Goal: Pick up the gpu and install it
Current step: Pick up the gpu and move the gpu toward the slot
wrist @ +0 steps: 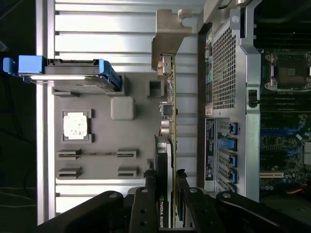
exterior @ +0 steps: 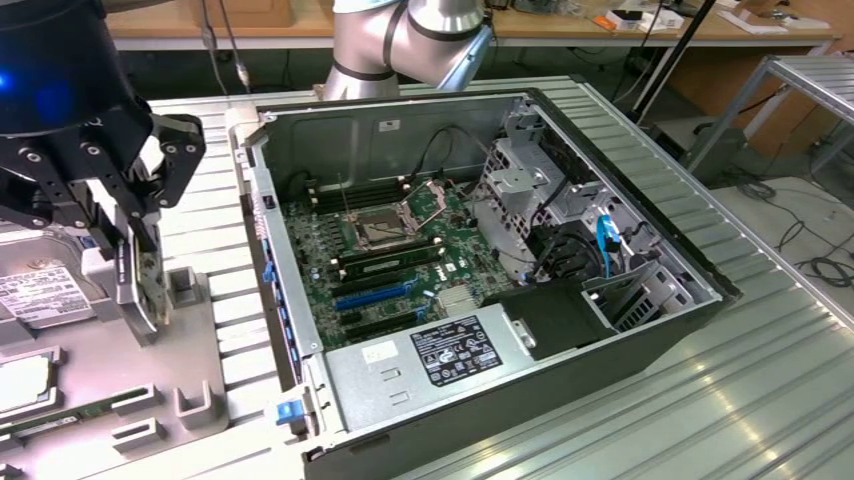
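Grey moulded tray [exterior: 200, 330] sits at the exterior view's left. It carries a drive [exterior: 38, 296] whose white label is printed too small to read and is partly cut off by the picture's edge.

Just beside the drive hangs the black gripper [exterior: 131, 250]. Its fingers [exterior: 112, 235] are pinched on the gpu [exterior: 144, 305], which is held upright and edge-on over the tray. Whether the card's lower end touches the tray cannot be told.

Further right lies the open case [exterior: 627, 340], with the motherboard [exterior: 387, 250] exposed. The supply label [exterior: 454, 350] bears marks and text that cannot be made out. A blue cable [exterior: 607, 245] runs past the drive cage.

The wrist view shows more of the grip:
- The gripper [wrist: 166, 177] has one finger on each face of the gpu [wrist: 171, 121].
- White lettering on the card's black shroud reads "NVIDIA QUADR"; the picture's edge cuts off the rest.
- The silver bracket [wrist: 170, 31] is at the card's far end.

In the same view the tray [wrist: 102, 141] holds a blue-ended carrier [wrist: 68, 73] and a square chip [wrist: 76, 124]. The case [wrist: 243, 97] lies beyond the card.
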You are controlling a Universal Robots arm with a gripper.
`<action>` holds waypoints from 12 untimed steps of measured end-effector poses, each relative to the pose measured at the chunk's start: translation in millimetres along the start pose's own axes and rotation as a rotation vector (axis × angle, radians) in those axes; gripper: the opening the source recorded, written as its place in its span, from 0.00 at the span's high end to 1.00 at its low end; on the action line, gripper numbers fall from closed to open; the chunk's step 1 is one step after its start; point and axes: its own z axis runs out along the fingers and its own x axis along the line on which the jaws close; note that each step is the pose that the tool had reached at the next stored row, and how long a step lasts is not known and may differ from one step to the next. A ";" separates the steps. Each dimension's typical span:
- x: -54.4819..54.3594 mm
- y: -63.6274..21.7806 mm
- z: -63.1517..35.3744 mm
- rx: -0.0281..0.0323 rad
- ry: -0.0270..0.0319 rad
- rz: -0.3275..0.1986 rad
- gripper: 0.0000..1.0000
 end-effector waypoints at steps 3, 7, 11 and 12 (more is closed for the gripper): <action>-0.1 0.1 -2.8 0.0000 -0.0001 0.000 0.73; -0.2 0.3 -7.6 0.0000 -0.0001 0.000 0.73; -0.4 0.6 -14.2 -0.0001 -0.0001 0.000 0.73; -0.5 0.7 -16.2 0.0000 -0.0001 0.000 0.73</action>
